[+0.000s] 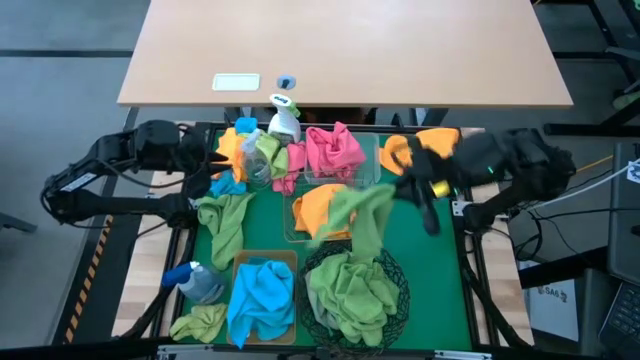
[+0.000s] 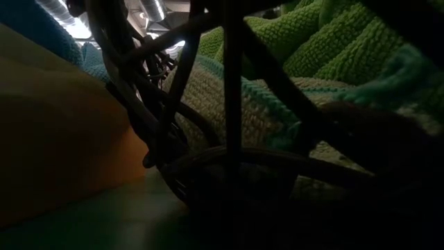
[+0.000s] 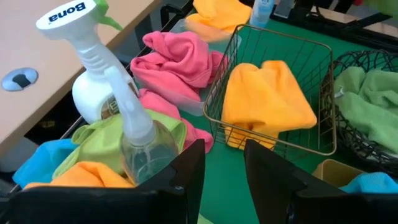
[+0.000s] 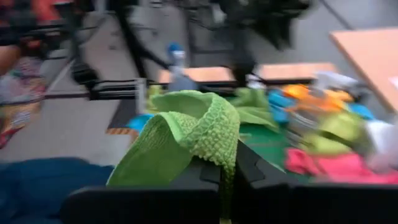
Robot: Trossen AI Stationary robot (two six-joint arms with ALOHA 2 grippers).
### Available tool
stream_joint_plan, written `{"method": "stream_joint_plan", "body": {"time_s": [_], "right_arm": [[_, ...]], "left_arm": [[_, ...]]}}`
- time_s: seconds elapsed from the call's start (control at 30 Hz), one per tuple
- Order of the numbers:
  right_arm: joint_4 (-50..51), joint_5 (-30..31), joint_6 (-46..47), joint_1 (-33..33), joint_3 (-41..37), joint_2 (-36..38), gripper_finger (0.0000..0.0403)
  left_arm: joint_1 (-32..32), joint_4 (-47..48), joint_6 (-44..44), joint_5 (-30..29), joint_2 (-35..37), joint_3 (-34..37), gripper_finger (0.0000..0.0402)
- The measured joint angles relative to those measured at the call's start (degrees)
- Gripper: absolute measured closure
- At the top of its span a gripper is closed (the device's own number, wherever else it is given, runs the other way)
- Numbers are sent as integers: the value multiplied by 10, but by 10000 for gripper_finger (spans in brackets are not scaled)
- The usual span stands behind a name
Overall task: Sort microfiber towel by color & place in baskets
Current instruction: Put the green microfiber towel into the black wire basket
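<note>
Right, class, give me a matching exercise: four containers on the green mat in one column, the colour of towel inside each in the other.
Containers:
1. round black wire-mesh basket
2. tan bin
3. gold wire basket
4. clear bin

Towel colours:
a. pink
b. green
c. orange
d. blue

Pairs: 1-b, 2-d, 3-c, 4-a

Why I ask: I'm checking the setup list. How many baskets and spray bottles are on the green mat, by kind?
Rectangular wire basket: 1
Clear rectangular bin: 1
Tan rectangular bin: 1
Round black wire basket: 1
Spray bottles: 3 (white bottle, clear bottle, blue-capped bottle)
Total: 7
</note>
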State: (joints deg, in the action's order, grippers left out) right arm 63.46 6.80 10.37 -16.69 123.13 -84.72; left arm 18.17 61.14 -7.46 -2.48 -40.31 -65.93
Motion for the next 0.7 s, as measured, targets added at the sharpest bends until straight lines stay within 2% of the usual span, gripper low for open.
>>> {"method": "stream_joint_plan", "body": {"time_s": [0.2, 0.37, 0.57, 0.7], "right_arm": [[-4, 85, 26, -115, 0, -26, 401], [-2, 124, 35, -178, 0, -74, 402], [37, 142, 41, -210, -1, -159, 402], [64, 133, 85, -207, -20, -207, 402]], "left_arm": [[0, 0, -1, 0, 7, 6, 294], [0, 0, -1, 0, 7, 6, 294], [0, 1, -1, 0, 7, 6, 294], [0, 1, -1, 0, 7, 6, 294]]}}
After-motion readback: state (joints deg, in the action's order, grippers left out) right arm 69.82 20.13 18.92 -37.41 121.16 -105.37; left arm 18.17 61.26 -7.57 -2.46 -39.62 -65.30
